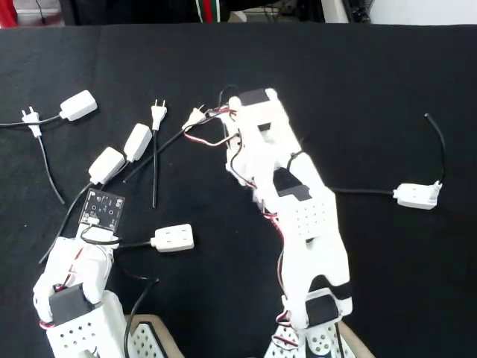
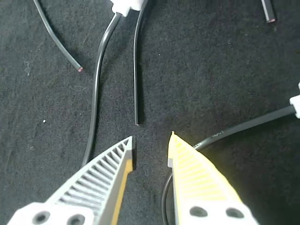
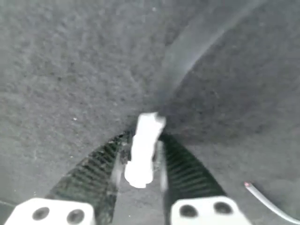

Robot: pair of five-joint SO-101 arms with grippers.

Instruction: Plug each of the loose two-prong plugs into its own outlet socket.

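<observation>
Showing the pickup step: a white plug [image 3: 143, 150] is clamped in the right jaws at upper centre; the left jaws are held apart, lower left. Next, its prongs must be aligned with an outlet socket [image 1: 173, 238].

Black cloth [image 1: 387, 67] spread over the whole table, pale lint specks on its weave, red, white and green striped item [image 1: 208, 9] beyond the far edge, pale surface [image 1: 421, 10] at the far corner
</observation>
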